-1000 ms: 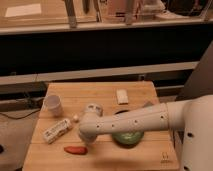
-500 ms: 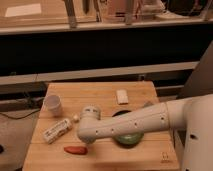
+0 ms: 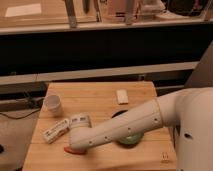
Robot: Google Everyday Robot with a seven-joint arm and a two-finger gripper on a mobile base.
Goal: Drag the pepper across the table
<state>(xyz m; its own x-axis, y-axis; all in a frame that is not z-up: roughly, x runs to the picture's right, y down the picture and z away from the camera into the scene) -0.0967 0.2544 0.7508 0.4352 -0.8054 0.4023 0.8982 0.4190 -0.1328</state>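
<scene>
The red-orange pepper [image 3: 68, 149] lies near the front left of the light wooden table [image 3: 100, 100]. Only its left tip and front edge show; the rest is hidden under my arm. My gripper [image 3: 76, 145] is at the end of the white arm, which reaches in from the right across the table. It is raised a little over the table and hidden by the wrist. It does not touch the pepper.
A white labelled bottle [image 3: 56, 130] lies just left of the gripper, with a white cup [image 3: 53, 104] behind it. A green pan [image 3: 131, 138] sits under the forearm. A small white block [image 3: 121, 96] lies at the back.
My arm's end has risen a little and turned. The pepper showed in full before and is now mostly covered. The other objects have not moved.
</scene>
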